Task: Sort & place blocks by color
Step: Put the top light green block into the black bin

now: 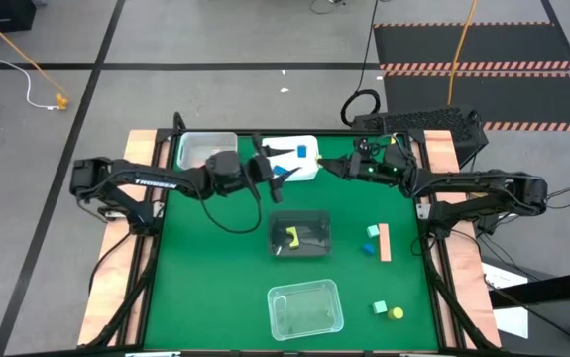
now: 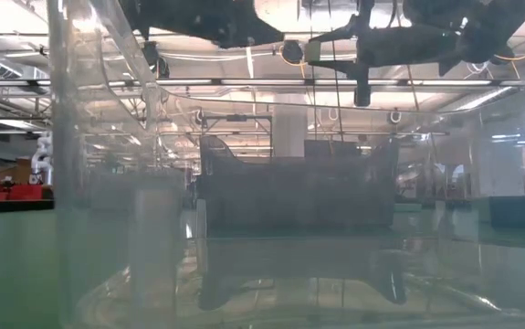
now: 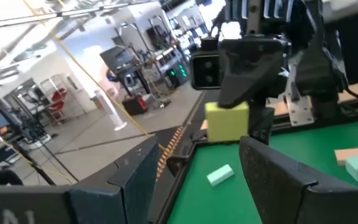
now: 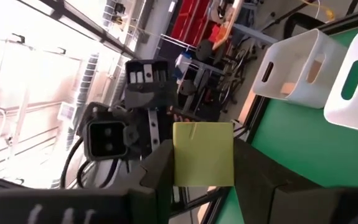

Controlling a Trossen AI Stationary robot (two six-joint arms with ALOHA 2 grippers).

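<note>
My right gripper (image 1: 326,167) hangs over the table's far middle, beside the white tray (image 1: 309,171), shut on a yellow cube (image 4: 203,154). My left gripper (image 1: 270,180) faces it from the left, level and open, with nothing between its fingers (image 3: 135,180); in its wrist view the yellow cube (image 3: 227,121) shows ahead in the other gripper. A blue block (image 1: 302,151) lies in the white tray. A yellow piece (image 1: 292,238) lies in the dark tray (image 1: 314,220). On the mat at the right rest a tan bar (image 1: 385,242), mint blocks (image 1: 372,231), a blue block (image 1: 369,248) and a yellow block (image 1: 396,313). My right gripper pinches the yellow cube by two opposite sides (image 4: 177,155) between its two fingers. The fingers come level, pointing toward the table's left. The cube is lifted clear of the table, one flat face toward the wrist camera.
A clear tray (image 1: 205,149) stands at the far left and another clear tray (image 1: 304,307) near the front edge, filling the low view. Wooden rails (image 1: 141,149) frame the green mat. The two grippers are close together over the far middle.
</note>
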